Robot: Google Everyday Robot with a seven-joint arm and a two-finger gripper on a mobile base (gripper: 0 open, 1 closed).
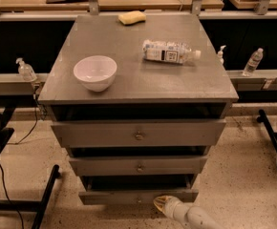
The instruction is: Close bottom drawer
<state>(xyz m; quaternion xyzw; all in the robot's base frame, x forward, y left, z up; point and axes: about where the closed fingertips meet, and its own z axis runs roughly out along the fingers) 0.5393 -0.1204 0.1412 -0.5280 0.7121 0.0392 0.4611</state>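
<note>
One gripper (pixel 163 203) is all I have to work with. It sits at the lower edge of the camera view, its pale tip against or just beside the front of the bottom drawer (pixel 114 196), right of the panel's middle; whether it is open or closed I cannot tell. The white arm (pixel 196 217) runs off toward the lower right. The bottom drawer is the slimmest front, lowest in the grey cabinet (pixel 138 82), and it is pulled out, with a dark gap above it. I judge it a stiff wooden panel, light and probably running on slides, so it wants a flat push rather than a grasp. Pressing near the centre should keep it from skewing. Above it the middle drawer (pixel 138 166) and top drawer (pixel 176 133) also stand proud, so I would keep low to clear their edges. On top rest a white bowl (pixel 95 72), a lying bottle (pixel 169 51) and a sponge (pixel 132 17), well apart from my work. Floor in front looks open; a black stand leg (pixel 45 194) lies left.
</note>
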